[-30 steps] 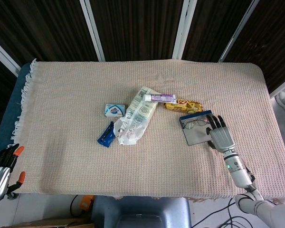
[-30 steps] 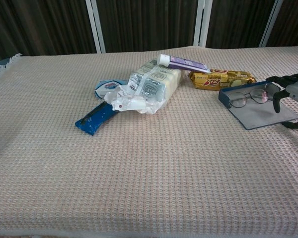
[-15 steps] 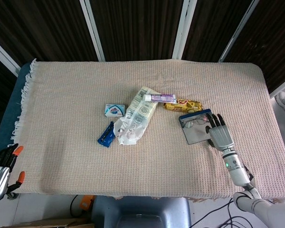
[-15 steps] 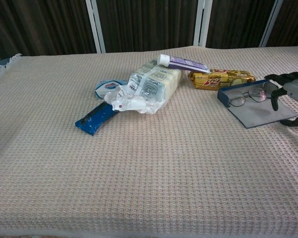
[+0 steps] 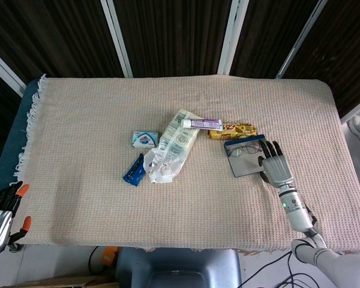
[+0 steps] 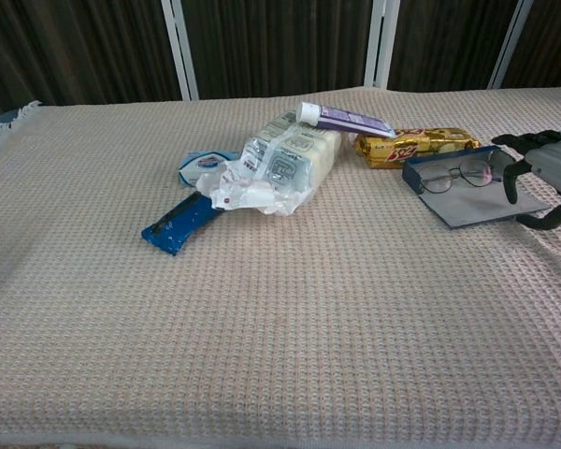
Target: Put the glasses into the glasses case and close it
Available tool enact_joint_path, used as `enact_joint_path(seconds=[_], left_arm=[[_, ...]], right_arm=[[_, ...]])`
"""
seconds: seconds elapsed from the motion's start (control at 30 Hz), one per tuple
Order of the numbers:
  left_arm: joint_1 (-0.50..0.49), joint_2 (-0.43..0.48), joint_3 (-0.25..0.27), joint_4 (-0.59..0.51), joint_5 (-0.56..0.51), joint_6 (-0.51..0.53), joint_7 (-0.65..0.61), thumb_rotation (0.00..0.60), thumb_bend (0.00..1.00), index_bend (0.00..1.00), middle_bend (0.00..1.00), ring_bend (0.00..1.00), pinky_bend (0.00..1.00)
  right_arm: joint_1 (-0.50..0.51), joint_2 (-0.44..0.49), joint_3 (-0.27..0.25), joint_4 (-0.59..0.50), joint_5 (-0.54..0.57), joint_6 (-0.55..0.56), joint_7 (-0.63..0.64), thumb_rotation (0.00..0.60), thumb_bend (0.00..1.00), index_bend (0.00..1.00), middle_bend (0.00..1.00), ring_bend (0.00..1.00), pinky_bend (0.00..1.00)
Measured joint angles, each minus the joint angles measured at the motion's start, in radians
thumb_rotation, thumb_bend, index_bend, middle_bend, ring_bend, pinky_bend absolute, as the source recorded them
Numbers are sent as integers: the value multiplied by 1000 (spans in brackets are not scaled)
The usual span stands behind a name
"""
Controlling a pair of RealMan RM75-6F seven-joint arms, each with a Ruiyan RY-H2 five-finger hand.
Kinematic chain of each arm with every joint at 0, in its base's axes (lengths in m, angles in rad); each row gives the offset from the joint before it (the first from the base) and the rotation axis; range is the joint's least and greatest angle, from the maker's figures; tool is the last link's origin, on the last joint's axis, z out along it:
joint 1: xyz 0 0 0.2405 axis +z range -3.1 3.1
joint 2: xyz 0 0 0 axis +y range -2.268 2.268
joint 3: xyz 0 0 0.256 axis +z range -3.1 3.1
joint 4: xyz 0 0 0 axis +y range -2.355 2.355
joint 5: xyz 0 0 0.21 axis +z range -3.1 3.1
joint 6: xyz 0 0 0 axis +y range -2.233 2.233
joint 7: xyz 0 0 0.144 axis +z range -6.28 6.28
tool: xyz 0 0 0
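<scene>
- We found the glasses case (image 5: 246,159) lying open toward the right edge of the bench (image 5: 78,120), its flat grey flap spread on the cloth and its blue tray on the far side.
- The glasses (image 5: 245,150) lay in the blue tray, lenses showing; whether they sat fully down in it we could not tell from either view.
- The right robot hand (image 5: 275,169) rested at the case's right side with its fingers spread and nothing in them, tips touching or just over the flap. We judged it was placed there to steady the case or lift the flap for closing.
- The left robot hand (image 5: 1,216) hung above the near left corner of the bench, holding nothing; its fingers looked loosely curled.
- A gold snack bar (image 5: 231,130) lay just beyond the case, touching or nearly so.
- A toothpaste tube (image 5: 202,124) rested across a plastic-wrapped packet (image 5: 171,147) near the bench's middle.
</scene>
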Motion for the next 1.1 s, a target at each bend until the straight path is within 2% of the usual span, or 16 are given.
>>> enact_joint_path(seconds=[0.63,1.0,1.1], left_arm=[[0,-1,-2,0,-2,-1,2,600,446,0,0,0,94],[1,1,0,3,4,1,-5,600,447,0,0,0,95],[0,1,1,4,7,2,-7,600,448,0,0,0,95]], right_arm=[[57,-26,48,25,35,-35,-20,600,467,652,126,0,0],[64,-49,40,55,31,-41,-7,600,632,701,151,0,1],[60,-48,34,55,25,-32,4,600,648,707,154,0,1]])
